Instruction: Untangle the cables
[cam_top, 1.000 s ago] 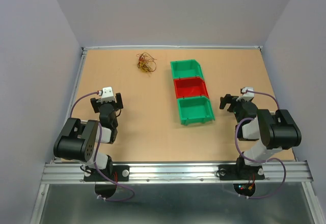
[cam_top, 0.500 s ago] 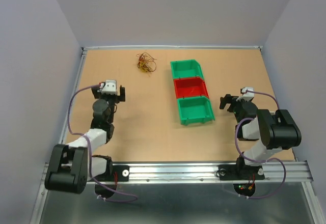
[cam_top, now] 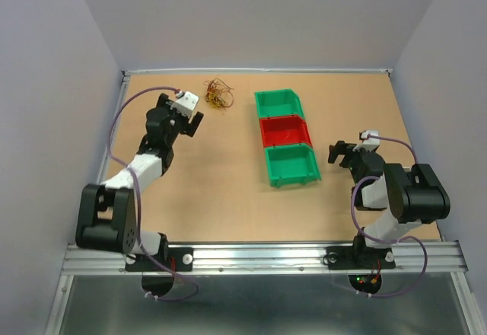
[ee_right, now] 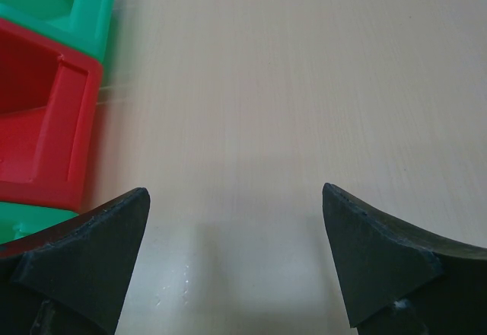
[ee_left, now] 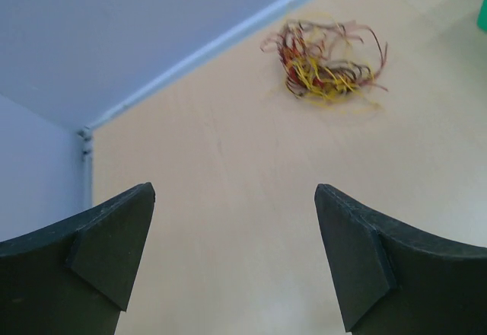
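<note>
The left claw [ee_left: 234,190] hangs with its two fingers spread wide apart and nothing between them, over the bare tan surface [ee_left: 228,145]. The cables [ee_left: 323,65], one small tangled clump of red-brown, yellow and dark strands, lie on the surface ahead of this claw and a little to its right, apart from it, near the back wall. The right claw [ee_right: 234,192] is likewise spread wide and empty; a red bin [ee_right: 38,122] and a green bin [ee_right: 84,7] sit ahead to its left

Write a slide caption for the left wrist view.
Open left gripper over the table, aimed at a tangle of red, yellow and dark cables ahead.
</note>
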Action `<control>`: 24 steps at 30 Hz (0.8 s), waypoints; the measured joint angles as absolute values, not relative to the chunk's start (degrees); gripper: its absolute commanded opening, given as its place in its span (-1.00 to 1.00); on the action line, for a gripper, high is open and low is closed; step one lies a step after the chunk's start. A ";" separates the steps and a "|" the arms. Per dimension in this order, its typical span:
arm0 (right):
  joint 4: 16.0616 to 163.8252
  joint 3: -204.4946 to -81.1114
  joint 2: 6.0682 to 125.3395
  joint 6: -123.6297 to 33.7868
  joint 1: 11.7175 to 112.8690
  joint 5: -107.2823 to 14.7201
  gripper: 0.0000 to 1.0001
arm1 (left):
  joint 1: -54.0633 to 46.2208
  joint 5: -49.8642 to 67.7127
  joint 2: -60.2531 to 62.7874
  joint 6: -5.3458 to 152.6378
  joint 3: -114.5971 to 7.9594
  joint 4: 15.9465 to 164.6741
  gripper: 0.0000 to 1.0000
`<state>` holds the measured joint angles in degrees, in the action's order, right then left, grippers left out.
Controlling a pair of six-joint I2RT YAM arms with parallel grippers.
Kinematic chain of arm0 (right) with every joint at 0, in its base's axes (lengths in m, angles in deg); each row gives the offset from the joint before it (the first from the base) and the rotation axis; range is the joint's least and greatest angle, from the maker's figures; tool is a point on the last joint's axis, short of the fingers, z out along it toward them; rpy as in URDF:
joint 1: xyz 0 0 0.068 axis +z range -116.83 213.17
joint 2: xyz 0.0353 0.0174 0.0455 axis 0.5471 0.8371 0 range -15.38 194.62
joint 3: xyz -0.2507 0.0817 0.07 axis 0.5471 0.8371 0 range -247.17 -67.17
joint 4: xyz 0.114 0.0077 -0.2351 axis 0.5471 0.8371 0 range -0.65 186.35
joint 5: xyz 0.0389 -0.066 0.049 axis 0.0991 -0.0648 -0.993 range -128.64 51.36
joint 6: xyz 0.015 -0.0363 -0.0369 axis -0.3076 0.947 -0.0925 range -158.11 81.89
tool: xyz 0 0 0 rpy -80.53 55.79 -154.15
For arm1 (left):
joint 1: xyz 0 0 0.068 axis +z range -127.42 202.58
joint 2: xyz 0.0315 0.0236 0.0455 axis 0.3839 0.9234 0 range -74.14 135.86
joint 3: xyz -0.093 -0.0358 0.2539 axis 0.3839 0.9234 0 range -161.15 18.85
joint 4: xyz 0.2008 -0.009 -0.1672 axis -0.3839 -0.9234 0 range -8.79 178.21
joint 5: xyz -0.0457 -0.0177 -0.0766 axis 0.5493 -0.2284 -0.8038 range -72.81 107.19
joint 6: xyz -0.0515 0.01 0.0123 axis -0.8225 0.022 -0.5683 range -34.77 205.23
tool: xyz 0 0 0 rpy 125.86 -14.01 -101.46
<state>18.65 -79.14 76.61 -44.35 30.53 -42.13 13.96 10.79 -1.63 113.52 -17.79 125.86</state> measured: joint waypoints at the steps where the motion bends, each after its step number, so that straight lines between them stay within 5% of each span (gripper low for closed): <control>1: 18.65 -79.18 76.61 -44.35 30.53 -42.13 1.00 | 13.96 9.81 2.33 113.56 -20.39 123.82 0.96; 13: 18.94 -79.55 76.46 -43.91 30.97 -42.02 1.00 | 13.96 3.80 39.86 110.11 -62.93 104.24 0.96; 19: 22.32 -79.53 69.15 -43.91 31.38 -40.49 1.00 | 13.87 1.74 47.18 107.09 -69.42 97.62 0.90; 22: 24.62 -79.51 61.53 -44.24 31.73 -38.41 1.00 | 13.52 0.98 49.30 105.83 -71.32 94.97 0.78; 24: 26.37 -79.42 55.25 -47.80 31.87 -35.85 1.00 | 12.91 0.83 51.35 105.15 -74.40 92.83 0.44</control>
<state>26.37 -79.42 55.25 -47.80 31.87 -35.85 12.91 0.83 51.35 105.15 -74.40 92.83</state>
